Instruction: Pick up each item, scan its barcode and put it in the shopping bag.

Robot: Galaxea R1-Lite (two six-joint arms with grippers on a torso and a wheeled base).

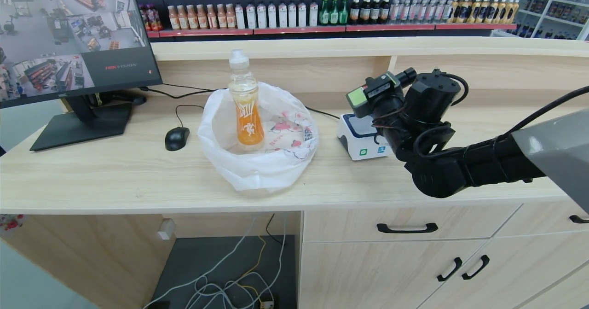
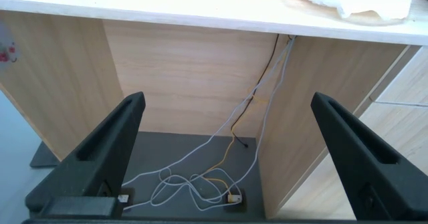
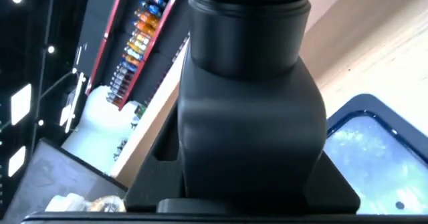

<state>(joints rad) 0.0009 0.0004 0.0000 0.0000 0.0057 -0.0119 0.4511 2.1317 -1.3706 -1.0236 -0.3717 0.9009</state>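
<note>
The left pincer [image 2: 226, 98] hung in front of a pale wood-grain counter [image 1: 115, 171], a little higher than its top, its two black fingers [image 2: 107, 150] spread wide and holding nothing. Ahead of it lay the open recess under the counter, where a tangle of white, yellow and black cables [image 2: 200, 180] trailed down to a dark floor panel. Above the recess, on the countertop, sat the crumpled edge of a white plastic shopping bag [image 2: 348, 0].

The right pincer [image 1: 391, 131] was up over the counter at the end of the bent black right arm [image 1: 441, 171]. It was partly closed, apparently gripping something. Just beneath and beside it sat a white box-shaped barcode scanner with a dark glass top [image 1: 361, 138], its pane showing close by in the right wrist view [image 3: 374, 157].

To the left of the right pincer, near the scanner but apart from it, the shopping bag [image 1: 276, 161] lay open on the counter. Inside it stood a clear plastic bottle of orange drink with a white cap [image 1: 244, 111], upright and touched by neither pincer.

Farther left of the bag rested a black computer mouse [image 1: 176, 138] and a black-framed monitor on a flat stand [image 1: 69, 32]. Behind the counter a red-edged shelf of bottled drinks [image 1: 322, 12] ran along the wall. Below the right pincer, the counter front carried pale drawers with black handles [image 1: 407, 228].
</note>
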